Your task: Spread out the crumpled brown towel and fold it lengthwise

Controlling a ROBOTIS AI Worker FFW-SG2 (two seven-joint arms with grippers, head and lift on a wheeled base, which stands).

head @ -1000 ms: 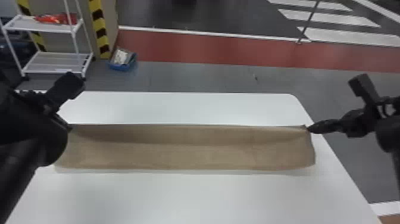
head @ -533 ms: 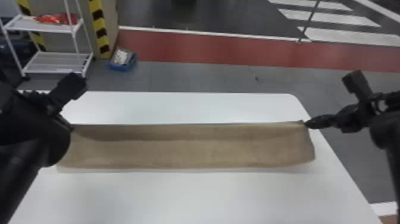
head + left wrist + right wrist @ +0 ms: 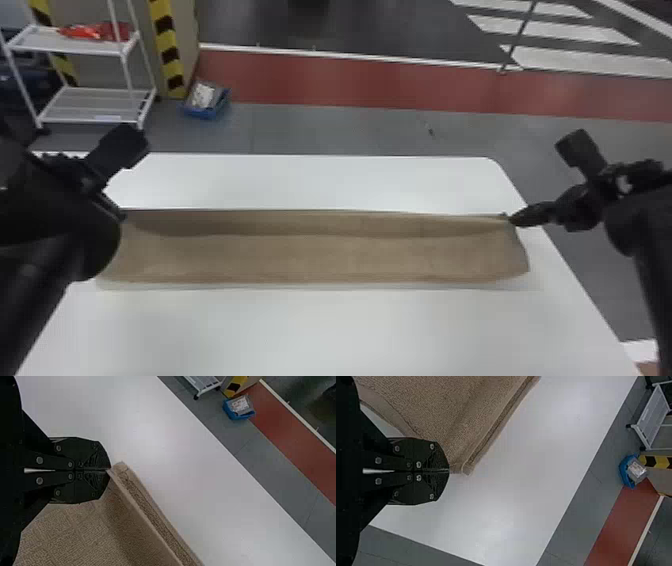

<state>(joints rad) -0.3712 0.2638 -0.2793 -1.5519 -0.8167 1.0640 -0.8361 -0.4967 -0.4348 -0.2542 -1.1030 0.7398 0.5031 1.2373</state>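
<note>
Our left fingers [image 3: 94, 457] and right fingers [image 3: 432, 485] pinch the towel's [image 3: 320, 255] far corners — long axis between them, bulk towards us.

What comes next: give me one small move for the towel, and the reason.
I'd ease both hands open to let go. The brown towel already lies as a long, narrow strip across the white table, and the left hand and right hand are shut at its far corners, so the lengthwise fold looks about ready to release.
</note>
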